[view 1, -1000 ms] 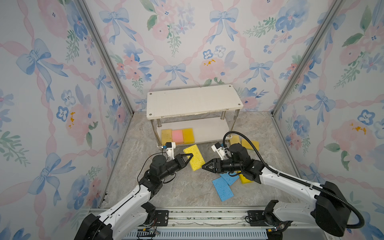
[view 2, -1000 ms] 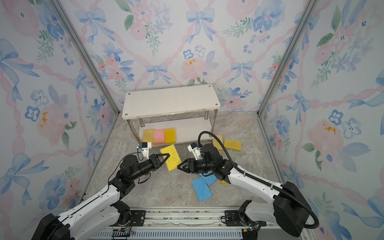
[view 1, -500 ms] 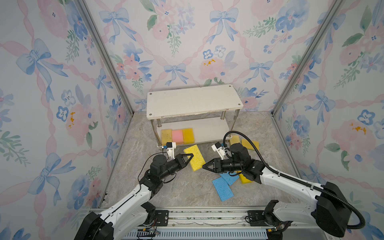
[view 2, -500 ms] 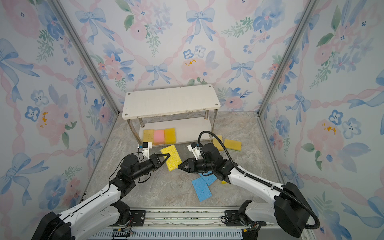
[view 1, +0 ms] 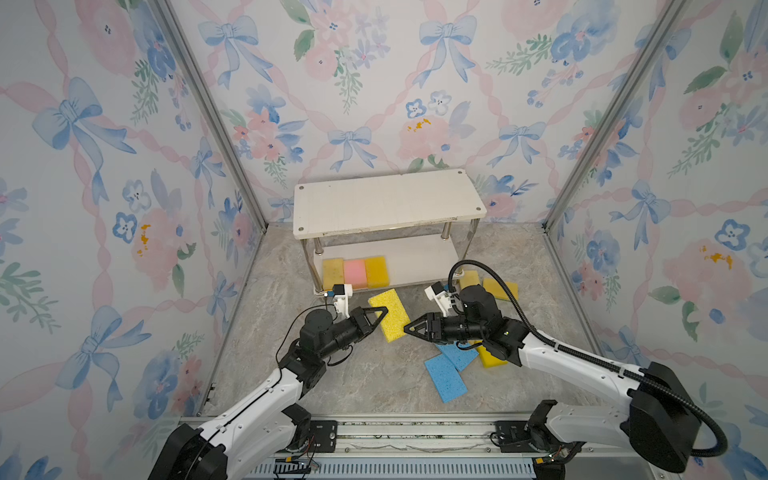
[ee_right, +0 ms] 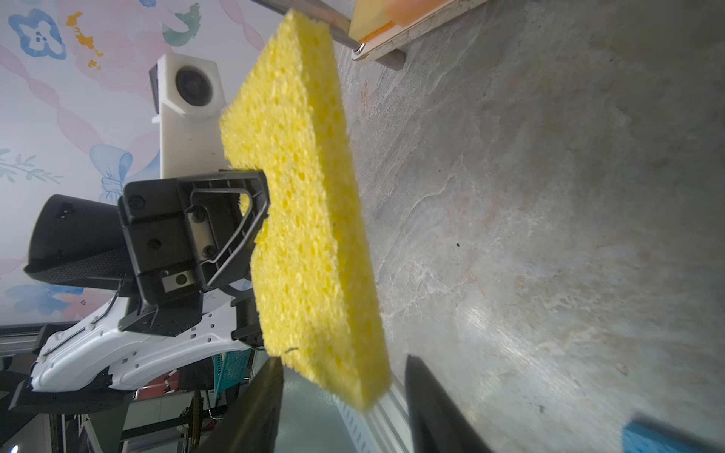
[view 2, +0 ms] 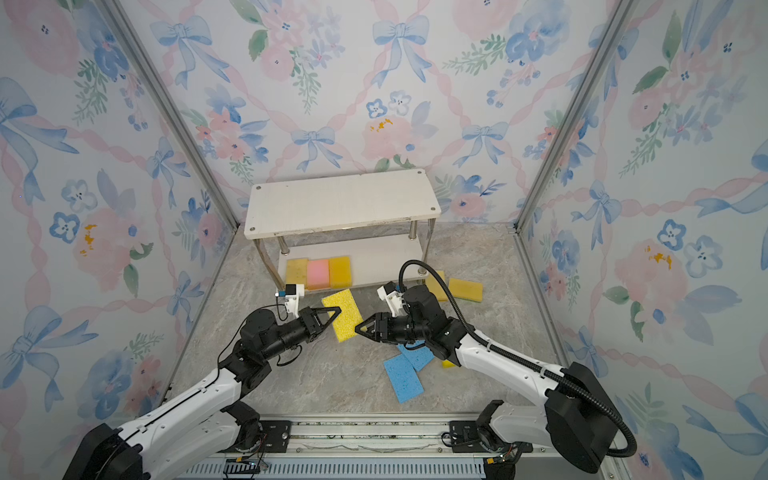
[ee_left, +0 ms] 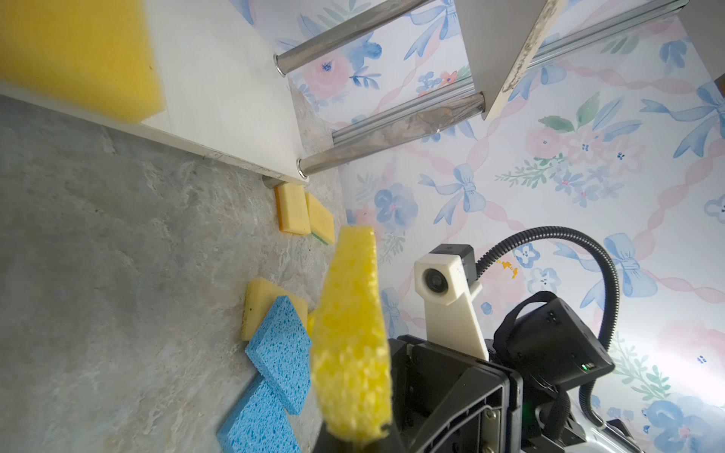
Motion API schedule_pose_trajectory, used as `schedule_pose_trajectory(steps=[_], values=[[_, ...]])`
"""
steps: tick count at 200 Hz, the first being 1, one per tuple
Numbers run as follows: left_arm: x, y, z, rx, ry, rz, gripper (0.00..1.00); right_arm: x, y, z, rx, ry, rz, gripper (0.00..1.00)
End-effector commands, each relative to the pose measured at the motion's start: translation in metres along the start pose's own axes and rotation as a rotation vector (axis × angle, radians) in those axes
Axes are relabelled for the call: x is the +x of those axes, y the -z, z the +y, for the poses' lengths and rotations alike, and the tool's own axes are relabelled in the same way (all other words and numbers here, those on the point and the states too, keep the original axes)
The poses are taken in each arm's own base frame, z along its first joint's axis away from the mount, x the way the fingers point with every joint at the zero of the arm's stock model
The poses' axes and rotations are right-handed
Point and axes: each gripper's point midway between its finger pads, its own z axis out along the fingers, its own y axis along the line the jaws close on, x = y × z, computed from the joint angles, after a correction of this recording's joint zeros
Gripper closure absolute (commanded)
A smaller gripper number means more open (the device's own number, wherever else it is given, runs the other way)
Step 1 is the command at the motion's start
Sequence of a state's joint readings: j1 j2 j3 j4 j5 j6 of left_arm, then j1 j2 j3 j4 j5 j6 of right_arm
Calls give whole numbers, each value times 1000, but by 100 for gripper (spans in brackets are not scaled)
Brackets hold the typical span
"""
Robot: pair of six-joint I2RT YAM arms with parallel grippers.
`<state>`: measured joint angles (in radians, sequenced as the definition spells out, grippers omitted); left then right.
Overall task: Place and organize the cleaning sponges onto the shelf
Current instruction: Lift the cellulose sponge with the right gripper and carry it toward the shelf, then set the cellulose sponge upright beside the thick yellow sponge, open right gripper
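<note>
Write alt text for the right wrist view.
A porous yellow sponge is held above the grey marbled floor, pinched at one long side by the left tool. The right tool stands open, its dark jaws on either side of the sponge's near corner; a corner of the shelf shows beyond.

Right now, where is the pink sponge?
In both top views the pink sponge lies on the shelf's lower board, toward its left end, between two yellow sponges.
</note>
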<state>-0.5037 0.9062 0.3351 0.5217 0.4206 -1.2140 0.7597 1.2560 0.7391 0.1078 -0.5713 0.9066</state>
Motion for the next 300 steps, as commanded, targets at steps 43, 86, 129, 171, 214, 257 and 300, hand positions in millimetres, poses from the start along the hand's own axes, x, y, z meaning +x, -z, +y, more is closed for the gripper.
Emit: schedule_pose_trajectory(steps=[43, 86, 129, 171, 214, 257, 300], values=[[-1, 3, -20, 73, -9, 0, 100, -13, 0, 7, -29, 1, -48, 61], [0, 2, -17, 64, -6, 4, 100, -13, 7, 2, -1, 6, -63, 72], [-1, 1, -16, 62, -4, 2, 100, -15, 9, 1, 8, 7, -81, 89], [-1, 1, -14, 55, -2, 2, 61, -20, 15, -2, 34, 1, -129, 93], [-1, 8, -12, 33, -57, -5, 24, -42, 32, -21, 112, -50, -235, 96], [-17, 34, 14, -181, -154, -70, 16, -76, 40, -39, 219, -68, -329, 96], [-32, 68, 30, -243, -151, -154, 10, -118, 29, -53, 336, -49, -419, 97]])
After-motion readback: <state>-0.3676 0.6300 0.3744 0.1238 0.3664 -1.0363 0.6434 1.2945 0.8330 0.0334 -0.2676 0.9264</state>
